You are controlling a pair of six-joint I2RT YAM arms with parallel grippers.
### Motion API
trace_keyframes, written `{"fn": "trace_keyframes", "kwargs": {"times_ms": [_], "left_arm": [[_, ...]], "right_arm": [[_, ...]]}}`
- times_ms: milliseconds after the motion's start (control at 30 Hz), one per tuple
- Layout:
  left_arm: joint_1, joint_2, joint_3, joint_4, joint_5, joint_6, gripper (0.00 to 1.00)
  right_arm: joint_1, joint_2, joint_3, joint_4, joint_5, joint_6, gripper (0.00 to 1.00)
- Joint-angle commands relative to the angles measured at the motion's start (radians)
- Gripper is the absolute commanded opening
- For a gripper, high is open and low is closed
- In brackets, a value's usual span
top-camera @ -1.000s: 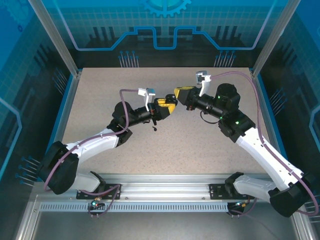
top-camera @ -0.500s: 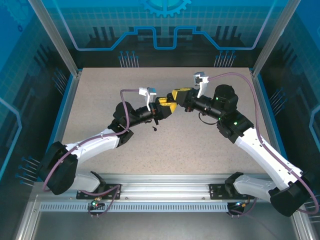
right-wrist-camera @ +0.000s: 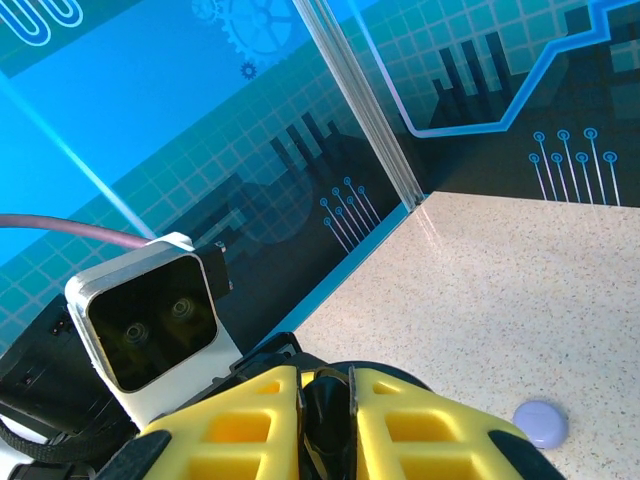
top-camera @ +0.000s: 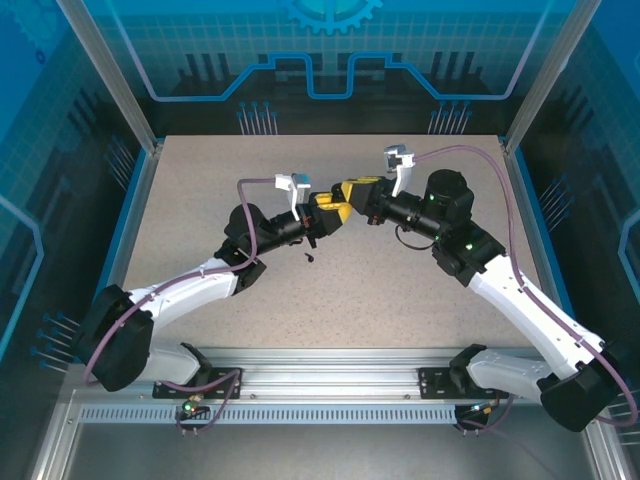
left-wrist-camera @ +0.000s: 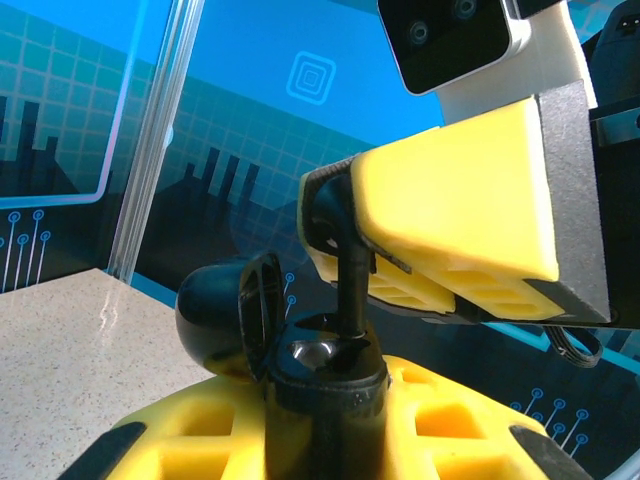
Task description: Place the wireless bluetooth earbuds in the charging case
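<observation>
1. Over the middle of the speckled beige worktop [top-camera: 200, 190], the left gripper [top-camera: 326, 212] was clamped on a black round charging case [left-wrist-camera: 325, 390]. The case stood upright between its yellow jaws. In the left wrist view, the case's hinged lid [left-wrist-camera: 215, 320] was swung open to the left.
2. On the worktop just to the near side of that gripper lay a small dark item [top-camera: 308, 257]. It was too small to identify and was possibly another earbud.
3. The right gripper [top-camera: 352, 190] met the left one almost tip to tip and was closed on a black stemmed earbud [left-wrist-camera: 351, 285]. The earbud hung directly over the open case with its stem upright and its lower end at the mouth of the well. Whether it was seated could not be told.
4. The stem's long axis ran roughly in line with the well. The right arm therefore probably needed only a short, straight push downward, with the left arm bracing the case against tipping.
5. Farther right, in the right wrist view, a small pale lavender rounded object [right-wrist-camera: 541, 424] lay on the worktop, well apart from both grippers.
6. No brand, label or writing could be read on the case, the earbud or the grippers. The backdrop carried only graphic patterns.
</observation>
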Motion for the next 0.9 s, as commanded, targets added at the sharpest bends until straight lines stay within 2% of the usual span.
{"fn": "trace_keyframes", "kwargs": {"times_ms": [0, 867], "left_arm": [[-0.008, -0.030, 0.022, 0.044, -0.029, -0.004, 0.05], [-0.008, -0.040, 0.007, 0.063, -0.039, -0.004, 0.05]], "right_arm": [[0.017, 0.004, 0.005, 0.016, -0.003, -0.017, 0.17], [0.017, -0.020, 0.000, -0.008, 0.031, -0.031, 0.16]]}}
